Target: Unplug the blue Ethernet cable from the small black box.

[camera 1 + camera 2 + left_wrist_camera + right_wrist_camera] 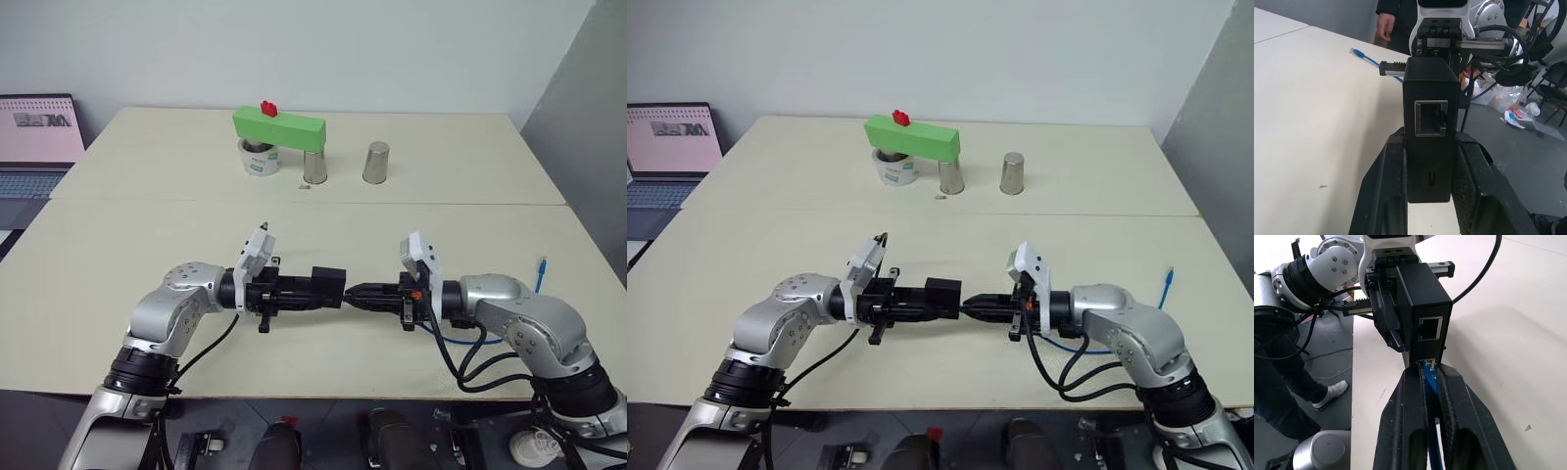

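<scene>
Left hand [312, 290]: closed on the small black box [328, 286], one black finger on each side, held above the bench [118, 245] and pointing toward the right hand.
Small black box: held between the two hands, clear of the bench; one empty socket faces the left wrist camera.
Right hand [355, 294]: closed on the plug end of the blue Ethernet cable [1429, 377], fingertips just at the face of the box.
Blue Ethernet cable: the gripped plug sits at the box's lower socket in the right wrist view; whether it is seated cannot be told. The cord runs back under the right arm, and its free end [540, 264] lies on the bench near the right edge.
Far bench: green block [278, 127] resting on a white tape roll [259, 159] and a steel cup [314, 166]; a second steel cup [376, 163] stands apart to the right.
</scene>
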